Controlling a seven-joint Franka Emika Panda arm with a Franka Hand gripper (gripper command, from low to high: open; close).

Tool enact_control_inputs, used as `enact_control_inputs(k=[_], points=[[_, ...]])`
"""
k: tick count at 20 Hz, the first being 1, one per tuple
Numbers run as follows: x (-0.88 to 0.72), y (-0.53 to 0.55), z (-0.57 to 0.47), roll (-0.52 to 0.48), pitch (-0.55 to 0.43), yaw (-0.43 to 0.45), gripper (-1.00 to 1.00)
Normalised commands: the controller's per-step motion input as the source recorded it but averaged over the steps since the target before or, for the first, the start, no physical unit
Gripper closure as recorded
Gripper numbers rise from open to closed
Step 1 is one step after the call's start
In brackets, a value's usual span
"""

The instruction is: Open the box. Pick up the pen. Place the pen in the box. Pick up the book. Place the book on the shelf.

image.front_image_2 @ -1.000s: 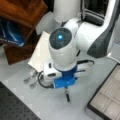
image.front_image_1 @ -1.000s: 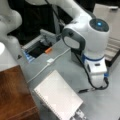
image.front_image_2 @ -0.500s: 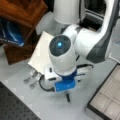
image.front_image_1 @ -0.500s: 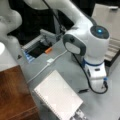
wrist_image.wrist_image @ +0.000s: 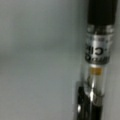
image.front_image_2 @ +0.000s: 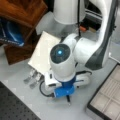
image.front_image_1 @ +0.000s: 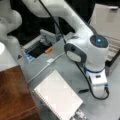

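Lowering toward the grey tabletop [image.front_image_1: 65,67], the gripper [image.front_image_1: 99,94] sits in a front view to the right of the book [image.front_image_1: 58,98], near its right corner and closer to the surface than it was a second ago. The shelf [image.front_image_1: 12,96] lies just left of the book. The box [image.front_image_1: 113,53] stands further right of the book, beyond the arm, with its lid already up.

In a front view the gripper [image.front_image_2: 65,96] hangs below and right of the book [image.front_image_2: 44,52], between it and the box [image.front_image_2: 106,101], whose divided inside is bare. The shelf [image.front_image_2: 23,10] is up and left of the book. A dark sliver under the blue mount could be a finger or the pen; I cannot tell which.

In the wrist view the pen [wrist_image.wrist_image: 98,62] fills the right side, lying on the tabletop [wrist_image.wrist_image: 37,62]. No fingers show, so I cannot tell how far apart the jaws stand or whether they have hold of it. The descent suggests the pen pick-up is under way, with the book still unmoved.
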Motion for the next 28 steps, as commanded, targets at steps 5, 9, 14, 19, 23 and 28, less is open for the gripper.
enact_control_inputs(k=[5,9,14,19,23,28], points=[[0.1,-0.01,-0.06,-0.031,-0.083,0.034,-1.0],[0.1,-0.01,-0.07,-0.036,-0.081,0.033,-1.0],[0.11,-0.01,-0.09,-0.033,-0.067,0.045,-1.0],[0.1,0.01,-0.08,-0.014,-0.035,0.053,-1.0],[0.08,0.0,-0.09,-0.002,-0.025,0.069,1.0],[0.03,0.0,-0.11,-0.014,-0.044,0.068,1.0]])
